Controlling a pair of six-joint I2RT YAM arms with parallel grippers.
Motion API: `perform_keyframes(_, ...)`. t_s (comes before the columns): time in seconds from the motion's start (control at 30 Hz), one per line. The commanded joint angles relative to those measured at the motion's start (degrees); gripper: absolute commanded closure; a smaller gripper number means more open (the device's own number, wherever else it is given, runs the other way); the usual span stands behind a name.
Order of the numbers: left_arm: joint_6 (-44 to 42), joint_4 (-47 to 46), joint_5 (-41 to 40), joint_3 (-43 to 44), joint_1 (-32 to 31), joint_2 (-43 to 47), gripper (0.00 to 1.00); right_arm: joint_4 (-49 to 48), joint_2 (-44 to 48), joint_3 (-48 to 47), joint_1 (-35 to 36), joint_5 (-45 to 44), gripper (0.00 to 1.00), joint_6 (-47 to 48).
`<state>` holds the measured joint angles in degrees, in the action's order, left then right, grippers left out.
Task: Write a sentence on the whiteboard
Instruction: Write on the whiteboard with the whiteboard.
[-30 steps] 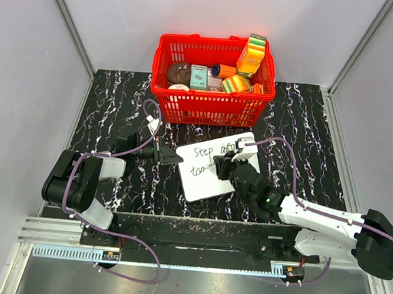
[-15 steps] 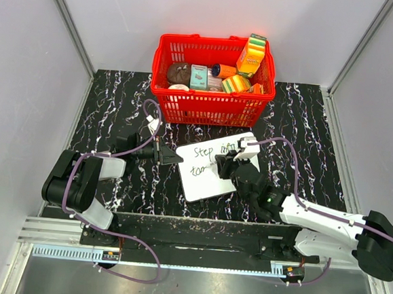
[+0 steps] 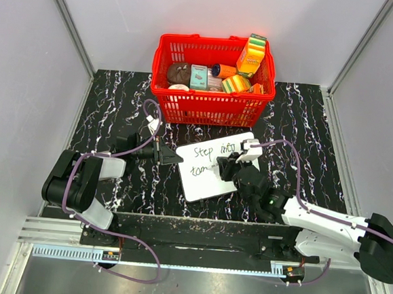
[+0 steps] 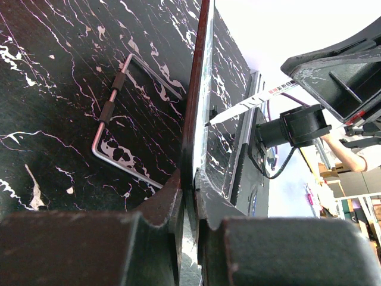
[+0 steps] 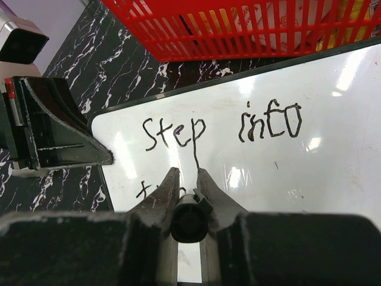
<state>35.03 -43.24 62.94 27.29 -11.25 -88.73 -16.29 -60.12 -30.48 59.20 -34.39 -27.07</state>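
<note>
The whiteboard (image 3: 204, 182) is held up above the black marble table in front of the red basket. The sentence (image 3: 213, 150) reads "Step into" on the first line, with a few letters of a second line below (image 3: 198, 171). In the right wrist view the words (image 5: 172, 131) show on the board (image 5: 333, 155). My left gripper (image 3: 175, 157) is shut on the board's left edge, seen edge-on in the left wrist view (image 4: 202, 89). My right gripper (image 3: 226, 166) is shut on a black marker (image 5: 189, 220), tip down on the second line; the newest letters show just left of it.
The red basket (image 3: 213, 87), full of packets and sponges, stands just behind the board; its wall fills the top of the right wrist view (image 5: 268, 24). A bent metal rod (image 4: 110, 113) lies on the table by the board's edge. Grey walls enclose the table.
My right gripper has shifted slightly to the right along the second line with the marker. The left gripper and the board have not moved.
</note>
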Motion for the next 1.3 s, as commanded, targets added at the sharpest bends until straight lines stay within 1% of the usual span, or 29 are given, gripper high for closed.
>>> perform_keyframes(0.0, -4.8, -0.1, -1.1, 0.8, -1.1, -1.0, 1.00, 2.0, 0.4, 1.2, -0.5, 0.1, 1.00, -1.1)
perform_keyframes(0.27, -4.7, -0.1, -1.1, 0.8, -1.1, -1.0, 1.00, 2.2, 1.8, 1.2, -0.4, -0.2, 1.00, -1.0)
perform_keyframes(0.6, -4.8, 0.0, -1.1, 0.8, -1.1, -1.0, 1.00, 0.6, 9.7, 0.4, -0.5, 0.5, 1.00, 1.4)
perform_keyframes(0.97, -4.7, 0.0, -1.3, 0.8, -1.1, -1.0, 1.00, 2.5, 9.5, -0.3, -0.6, 0.9, 1.00, 2.6)
perform_keyframes(1.17, -4.8, 0.2, -1.3, 0.9, -1.1, -1.2, 1.00, 2.8, 8.4, -1.3, -1.8, 3.3, 1.00, 3.2)
perform_keyframes(1.27, -4.9, 0.2, -1.3, 0.9, -1.1, -1.1, 1.00, 2.8, 7.6, -2.0, -3.2, 5.8, 1.00, 3.1)
